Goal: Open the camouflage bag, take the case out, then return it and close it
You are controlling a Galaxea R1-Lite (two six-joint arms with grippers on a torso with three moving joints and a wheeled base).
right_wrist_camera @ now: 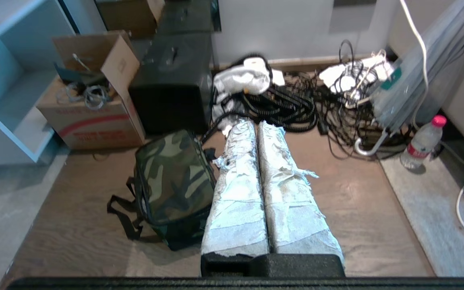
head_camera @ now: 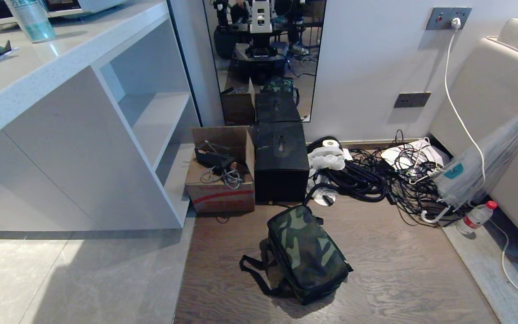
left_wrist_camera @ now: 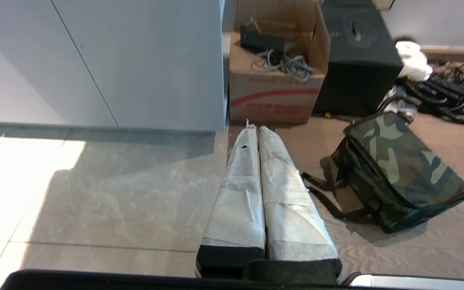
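Observation:
The camouflage bag (head_camera: 306,252) lies closed on the wood floor, its black strap trailing to the left. It shows too in the left wrist view as the camouflage bag (left_wrist_camera: 397,171) and in the right wrist view as the camouflage bag (right_wrist_camera: 171,177). The case is hidden. Neither arm is in the head view. My left gripper (left_wrist_camera: 256,128) hangs shut above the floor, left of the bag, holding nothing. My right gripper (right_wrist_camera: 255,123) is shut and empty, above the floor just right of the bag.
A black cube box (head_camera: 281,162) and an open cardboard box (head_camera: 221,173) stand behind the bag. A tangle of black cables (head_camera: 376,177), a folded umbrella (head_camera: 488,162) and a water bottle (head_camera: 477,217) lie to the right. White cabinet shelving (head_camera: 106,148) stands at left.

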